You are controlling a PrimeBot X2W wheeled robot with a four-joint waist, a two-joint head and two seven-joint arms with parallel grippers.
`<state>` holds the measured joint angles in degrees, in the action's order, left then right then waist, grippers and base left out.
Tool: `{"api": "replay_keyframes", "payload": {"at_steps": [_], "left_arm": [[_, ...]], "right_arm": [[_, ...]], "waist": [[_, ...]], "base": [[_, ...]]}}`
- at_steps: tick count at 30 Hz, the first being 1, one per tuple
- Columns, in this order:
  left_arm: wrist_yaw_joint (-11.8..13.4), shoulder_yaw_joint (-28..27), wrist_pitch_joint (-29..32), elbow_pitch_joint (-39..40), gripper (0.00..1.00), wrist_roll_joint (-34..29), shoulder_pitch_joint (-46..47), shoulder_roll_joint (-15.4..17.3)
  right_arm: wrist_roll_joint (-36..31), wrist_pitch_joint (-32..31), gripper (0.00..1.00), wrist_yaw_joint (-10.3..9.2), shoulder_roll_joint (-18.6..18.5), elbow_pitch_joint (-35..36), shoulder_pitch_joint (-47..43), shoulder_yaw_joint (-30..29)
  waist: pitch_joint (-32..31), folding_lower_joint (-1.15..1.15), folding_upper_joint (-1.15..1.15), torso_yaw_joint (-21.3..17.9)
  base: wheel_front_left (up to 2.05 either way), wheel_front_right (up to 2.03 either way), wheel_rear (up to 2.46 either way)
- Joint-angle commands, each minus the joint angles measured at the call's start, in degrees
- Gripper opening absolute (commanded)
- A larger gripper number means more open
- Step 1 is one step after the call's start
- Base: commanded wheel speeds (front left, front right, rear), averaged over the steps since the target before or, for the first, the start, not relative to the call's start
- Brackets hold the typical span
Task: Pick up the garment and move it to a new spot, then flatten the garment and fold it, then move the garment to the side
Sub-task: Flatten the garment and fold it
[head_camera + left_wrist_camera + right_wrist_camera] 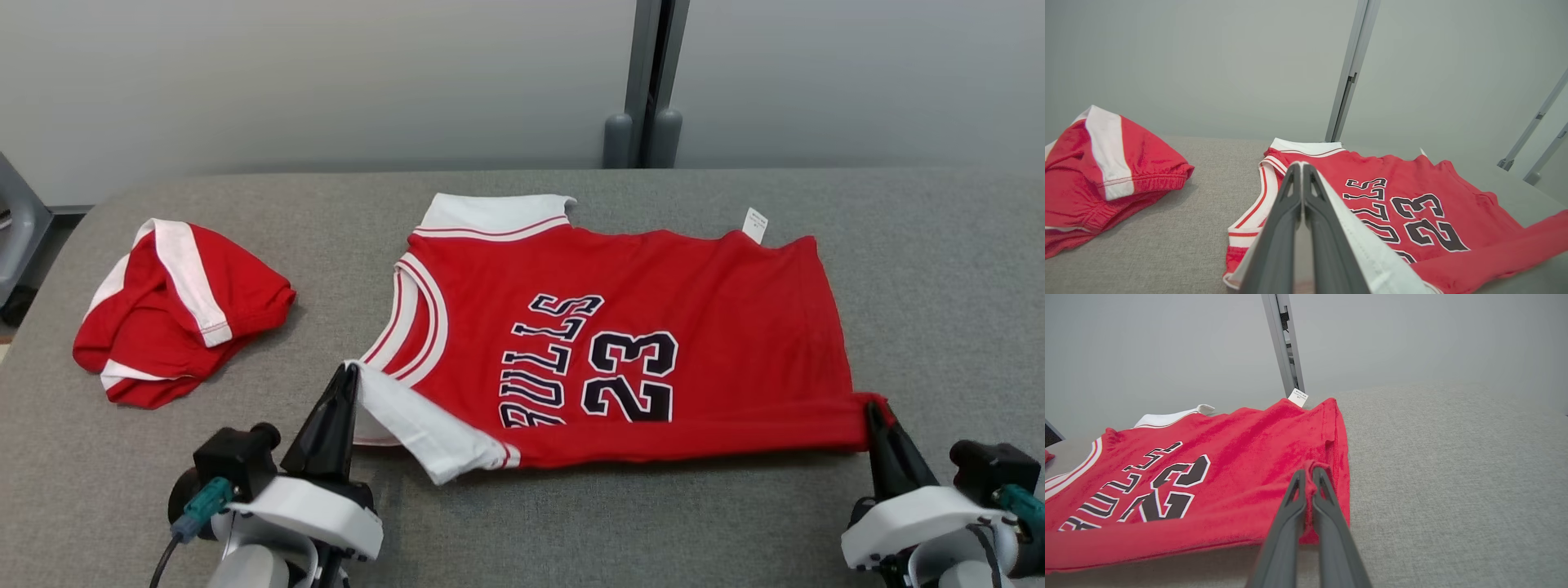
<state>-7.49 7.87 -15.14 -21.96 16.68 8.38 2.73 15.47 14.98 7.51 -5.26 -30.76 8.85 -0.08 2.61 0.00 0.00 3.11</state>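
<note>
Nearest the robot, the left end effector (pixel 352 369) is pinching the white shoulder corner of the red jersey (pixel 653 327), with its dark fingers pressed fully together on the cloth. In the left wrist view that end effector (pixel 1301 164) is showing no gap at its tips, and the white band is running along its right-hand finger. At the near right, the right end effector (pixel 873 406) is gripping the red hem corner in the same way, jaws closed tight on a small bunch of fabric; the right wrist view is showing the red cloth wedged between the tips of the right end effector (pixel 1309 472).

Between the two, the jersey's near edge is stretching in a straight line, slightly raised and casting a shadow on the grey tabletop (pixel 939 286). The rest of the jersey is lying flat in the middle of the tabletop, lettering and the number 23 facing up, neck towards the robot's left. Further left, well apart from it, red and white shorts (pixel 175 310) are lying crumpled. At the jersey's far edge a small white label (pixel 756 224) is sticking up. Beyond the tabletop a grey post (pixel 653 82) is standing against a pale wall (pixel 326 82).
</note>
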Motion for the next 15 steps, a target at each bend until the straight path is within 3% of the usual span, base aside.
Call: {"api": "replay_keyframes", "payload": {"at_steps": [1, 15], "left_arm": [[0.0, -0.4, 0.0, -1.0, 0.00, -0.6, 2.6, 0.3], [0.0, -3.7, 0.0, -7.4, 0.00, -5.2, 15.4, 0.5]], "right_arm": [[-0.9, 0.3, 0.00, -0.04, 0.0, -0.8, 1.8, -1.4], [-4.7, 0.3, 0.00, -0.03, 1.8, -5.2, 13.9, -4.0]], "waist": [[3.1, 0.00, 0.00, -0.9], [12.3, 0.00, 0.00, -1.6]], "base": [[0.00, 0.00, 0.00], [0.00, 0.00, 0.00]]}}
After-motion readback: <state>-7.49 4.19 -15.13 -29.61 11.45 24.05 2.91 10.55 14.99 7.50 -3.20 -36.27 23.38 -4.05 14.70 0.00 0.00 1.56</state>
